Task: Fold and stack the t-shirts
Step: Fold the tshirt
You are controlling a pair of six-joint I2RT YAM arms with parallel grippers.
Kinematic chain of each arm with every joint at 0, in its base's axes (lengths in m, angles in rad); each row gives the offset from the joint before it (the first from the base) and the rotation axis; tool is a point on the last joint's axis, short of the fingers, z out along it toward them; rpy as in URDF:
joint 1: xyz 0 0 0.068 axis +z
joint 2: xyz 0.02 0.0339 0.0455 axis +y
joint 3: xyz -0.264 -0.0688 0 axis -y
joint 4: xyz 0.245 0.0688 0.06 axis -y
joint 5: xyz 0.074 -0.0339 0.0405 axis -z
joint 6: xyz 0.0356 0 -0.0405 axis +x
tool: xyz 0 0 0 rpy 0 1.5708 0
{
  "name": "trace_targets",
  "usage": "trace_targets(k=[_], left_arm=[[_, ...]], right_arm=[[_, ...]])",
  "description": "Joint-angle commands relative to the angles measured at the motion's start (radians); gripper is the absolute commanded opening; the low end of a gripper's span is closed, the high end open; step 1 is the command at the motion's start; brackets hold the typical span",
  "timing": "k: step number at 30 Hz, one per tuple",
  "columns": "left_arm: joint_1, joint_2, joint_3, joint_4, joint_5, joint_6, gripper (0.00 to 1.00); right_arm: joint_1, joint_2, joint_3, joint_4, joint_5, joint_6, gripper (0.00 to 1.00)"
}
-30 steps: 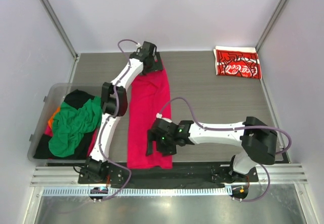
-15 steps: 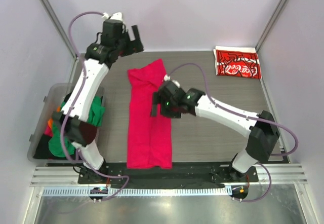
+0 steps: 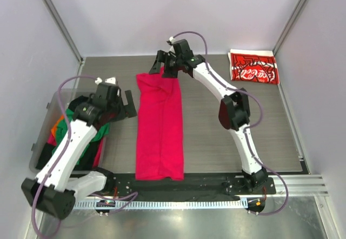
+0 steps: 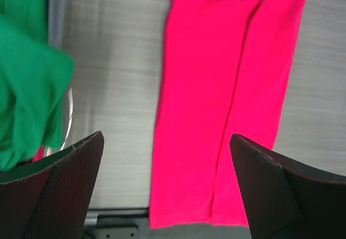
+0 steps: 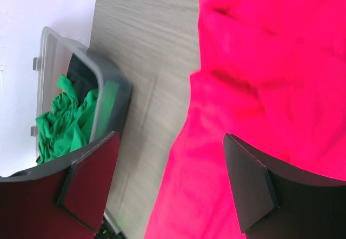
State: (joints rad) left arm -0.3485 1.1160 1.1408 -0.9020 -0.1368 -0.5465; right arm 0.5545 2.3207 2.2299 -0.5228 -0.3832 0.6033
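A soft crimson-pink tee (image 3: 159, 131) is lying on the grey wood-grain desk (image 3: 202, 114), folded into a long, slightly rumpled strip. The left end effector (image 3: 128, 106) is hovering open beside its left edge; the right end effector (image 3: 161, 68) is hanging open over its bunched far end.

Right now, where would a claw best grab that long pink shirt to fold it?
Probably its rumpled far end, from above: the pink shirt lies as a long flat strip, and only there does cloth bunch up, by the open right claw.
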Motion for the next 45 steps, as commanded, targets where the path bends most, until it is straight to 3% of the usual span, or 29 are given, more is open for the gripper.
trace_targets(k=[1,8,18,22,27,34,39,45], left_arm=[[0.000,-0.139,-0.087,-0.003,-0.018,-0.018,1.00],[-0.001,-0.422,-0.275,0.054,0.023,-0.062,1.00],[-0.001,-0.502,-0.282,0.072,-0.017,-0.044,1.00],[-0.001,-0.481,-0.280,0.066,-0.026,-0.047,1.00],[-0.001,-0.469,-0.277,0.063,-0.026,-0.049,1.00],[-0.001,-0.452,-0.280,0.064,-0.034,-0.050,1.00],[-0.001,-0.429,-0.280,0.064,-0.029,-0.050,1.00],[-0.001,-0.372,-0.282,0.071,-0.021,-0.073,0.99]], right_arm=[[-0.008,0.155,0.182,0.078,-0.213,0.018,0.83],[-0.042,0.264,0.123,0.403,-0.244,0.138,0.83],[-0.054,0.414,0.180,0.434,-0.071,0.142,0.80],[-0.073,0.440,0.145,0.413,-0.001,0.150,0.77],[-0.131,0.401,0.042,0.362,0.208,0.141,0.76],[-0.154,0.520,0.262,0.340,0.109,0.102,0.79],[-0.159,0.562,0.335,0.418,0.041,0.085,0.80],[-0.160,0.422,0.344,0.478,-0.060,0.062,0.85]])
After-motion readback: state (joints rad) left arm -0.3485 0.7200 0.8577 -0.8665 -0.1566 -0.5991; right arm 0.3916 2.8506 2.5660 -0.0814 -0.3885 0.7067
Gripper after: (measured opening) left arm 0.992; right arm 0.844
